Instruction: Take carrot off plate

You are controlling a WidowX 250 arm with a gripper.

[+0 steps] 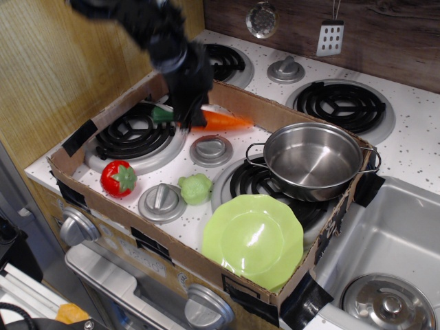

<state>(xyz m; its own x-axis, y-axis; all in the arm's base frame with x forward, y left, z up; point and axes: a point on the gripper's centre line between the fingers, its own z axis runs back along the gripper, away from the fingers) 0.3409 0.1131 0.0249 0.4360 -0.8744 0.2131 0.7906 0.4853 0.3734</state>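
Steel pot on burner, strawberry w/ green veg nearby.

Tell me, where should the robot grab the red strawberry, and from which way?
Around its round red body, coming straight down from above. The strawberry sits alone on the white stovetop, apart from the knob and the small green toy vegetable to its right. Its green leaves look thin and floppy, probably a poor hold, while the wide body would likely give the fingers two firm sides.

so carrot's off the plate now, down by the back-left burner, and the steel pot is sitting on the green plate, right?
Not quite. The steel pot sits on the front-right burner, behind the plate, which holds nothing. The rest holds: the carrot is off the plate near the back-left burner, under the gripper. The observation.image view shows this.
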